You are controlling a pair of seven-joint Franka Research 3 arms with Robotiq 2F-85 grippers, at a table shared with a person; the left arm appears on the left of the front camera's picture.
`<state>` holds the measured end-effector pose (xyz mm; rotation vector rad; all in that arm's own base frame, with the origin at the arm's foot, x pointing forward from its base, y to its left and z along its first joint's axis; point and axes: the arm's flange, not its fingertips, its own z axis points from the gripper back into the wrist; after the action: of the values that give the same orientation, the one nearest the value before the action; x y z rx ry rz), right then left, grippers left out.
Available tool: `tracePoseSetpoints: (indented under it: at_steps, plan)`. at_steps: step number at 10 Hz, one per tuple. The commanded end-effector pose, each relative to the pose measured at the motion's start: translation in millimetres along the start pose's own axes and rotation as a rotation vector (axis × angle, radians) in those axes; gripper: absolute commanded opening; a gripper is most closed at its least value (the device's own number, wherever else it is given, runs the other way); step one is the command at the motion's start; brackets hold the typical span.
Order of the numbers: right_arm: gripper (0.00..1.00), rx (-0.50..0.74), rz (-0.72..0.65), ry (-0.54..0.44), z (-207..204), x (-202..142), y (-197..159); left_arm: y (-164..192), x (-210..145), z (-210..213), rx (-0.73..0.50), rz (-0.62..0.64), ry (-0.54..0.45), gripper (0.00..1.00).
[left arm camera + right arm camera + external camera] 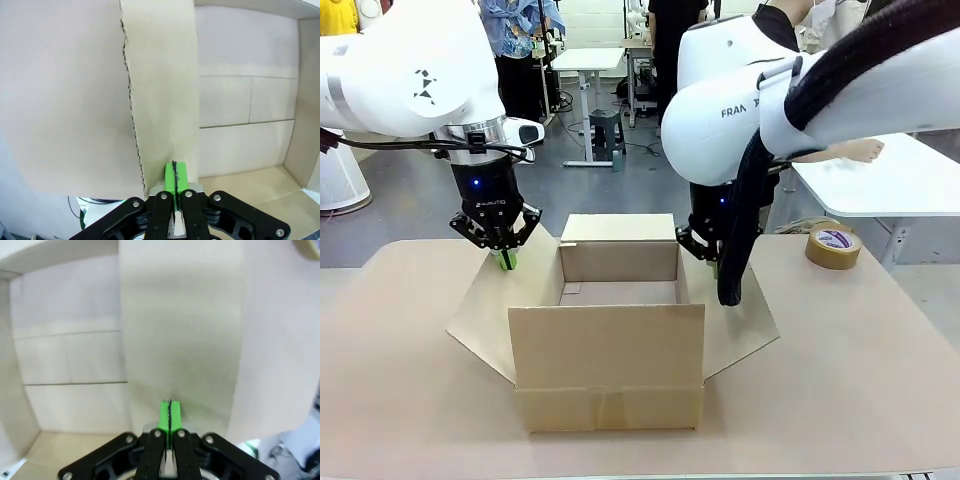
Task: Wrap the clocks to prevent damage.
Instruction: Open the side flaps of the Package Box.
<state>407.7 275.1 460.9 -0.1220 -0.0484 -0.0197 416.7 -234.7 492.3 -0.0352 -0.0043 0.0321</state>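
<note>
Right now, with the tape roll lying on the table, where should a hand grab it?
The tape roll lies flat, hole up, so probably come from above and pinch its wall, one finger inside the hole, one outside.

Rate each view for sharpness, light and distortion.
Front view: even light, sharp, the cardboard box casting only a soft shadow on the table; the right arm looms large near the lens. Left wrist view: crisp, the left flap showing a well-resolved corrugated edge above the left gripper. Right wrist view: softer, washed out, the right flap blurry-edged above the right gripper.
</note>
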Motion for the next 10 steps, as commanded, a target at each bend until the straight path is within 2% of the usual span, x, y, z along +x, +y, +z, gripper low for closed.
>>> tracePoseSetpoints:
  at_steps: [1, 5, 7, 10]
  plan:
    - [0.01, -0.009, -0.055, -0.044, -14.5, -13.9, -9.2, 8.2, 1.6, -8.5, 0.040, 0.021, -0.002, 0.00]
    - [0.01, 0.114, -0.082, -0.022, -52.9, -0.2, -22.0, 26.5, 4.9, -40.9, 0.022, 0.047, 0.024, 0.00]
    - [0.01, 0.132, -0.091, -0.003, -74.7, 8.9, -25.4, 31.8, 3.6, -55.9, -0.032, 0.044, 0.048, 0.00]
    - [0.01, 0.148, -0.104, 0.055, -92.5, 14.0, -27.4, 32.0, 3.9, -73.3, -0.021, 0.050, 0.070, 0.00]
